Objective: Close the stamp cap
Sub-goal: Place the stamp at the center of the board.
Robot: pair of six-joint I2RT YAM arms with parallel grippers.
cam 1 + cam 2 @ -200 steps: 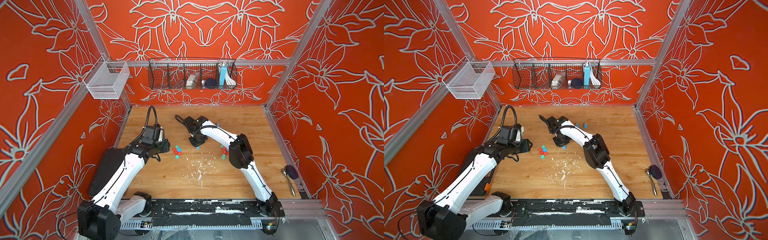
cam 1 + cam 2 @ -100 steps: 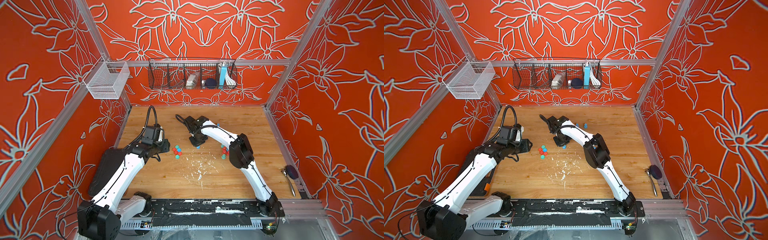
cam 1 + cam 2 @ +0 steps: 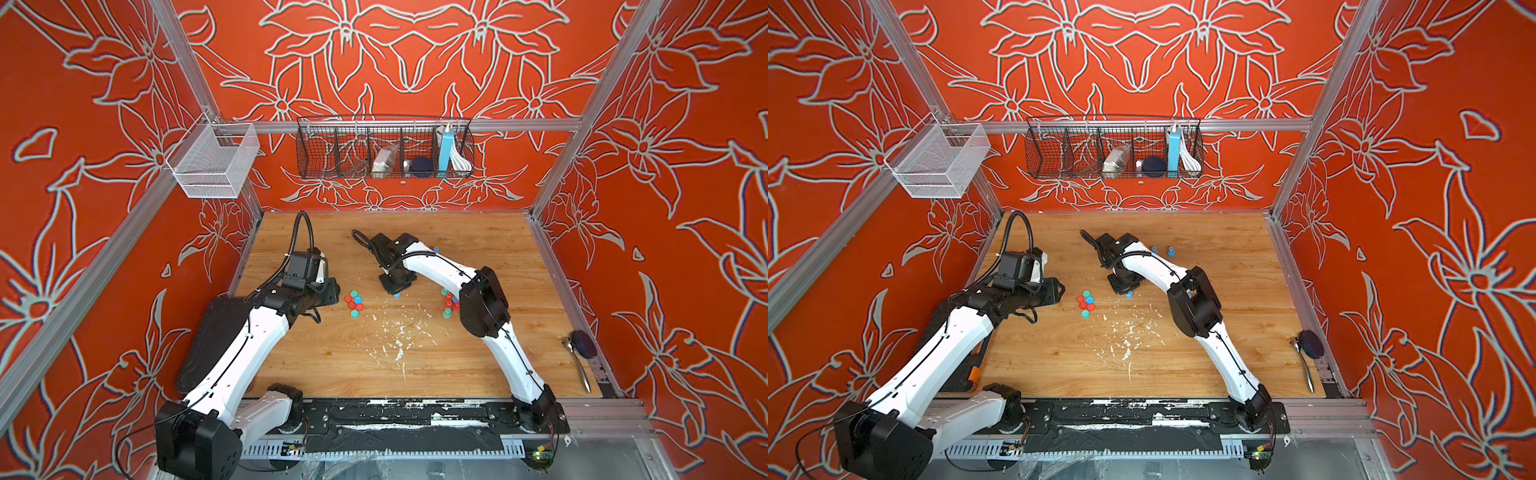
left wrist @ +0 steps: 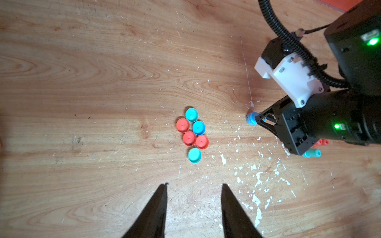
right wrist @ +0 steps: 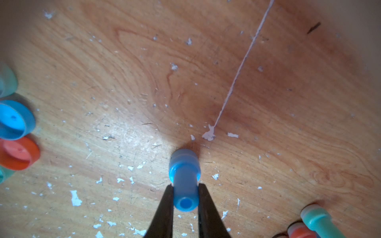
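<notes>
My right gripper [image 5: 184, 188] is shut on the stem of a blue stamp [image 5: 185, 177]. The stamp stands with its wide end on the wooden table and shows in both top views [image 3: 397, 295] [image 3: 1129, 294] and in the left wrist view [image 4: 251, 119]. Several loose round caps [image 4: 192, 134], red, teal and blue, lie in a tight cluster with their open sides up, between the two arms [image 3: 354, 302] [image 3: 1086, 303]. My left gripper [image 4: 193, 185] is open and holds nothing, a short way from the caps.
More red and teal stamps [image 5: 315, 220] lie by the right arm [image 3: 449, 301]. Two blue stamps [image 3: 1160, 250] stand farther back. A spoon and a dark round thing [image 3: 577, 357] lie at the right edge. A black mat [image 3: 212, 332] lies on the left.
</notes>
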